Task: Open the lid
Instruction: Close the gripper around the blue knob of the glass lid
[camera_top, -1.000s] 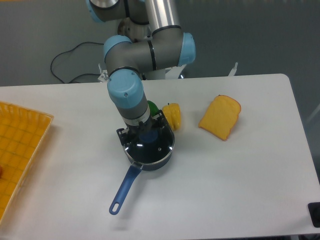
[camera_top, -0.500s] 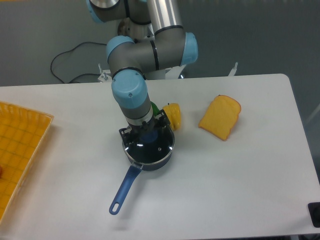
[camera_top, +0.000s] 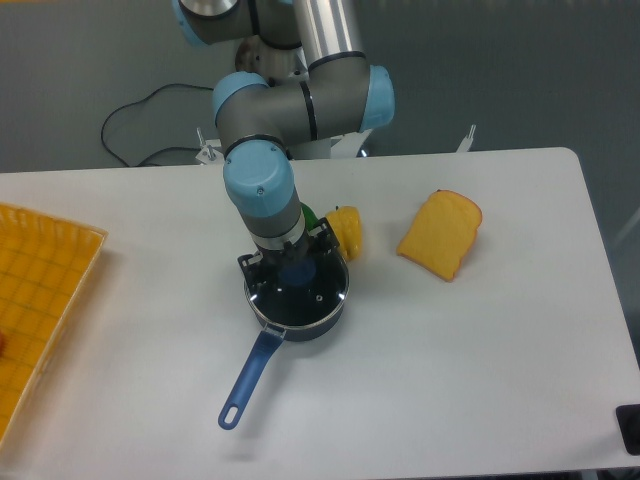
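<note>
Camera view: white table (camera_top: 480, 380) is backed by a grey floor. Lid (camera_top: 310, 295) is sat on the saucepan (camera_top: 262, 355), its blue knob straddled by the hand (camera_top: 294, 266); grip can't be told.

White worktop (camera_top: 480, 380), rounded far-right corner, evenly lit. Grey floor (camera_top: 520, 70) is seen behind it. A black cable (camera_top: 135, 110) is looped on the floor at left.
</note>
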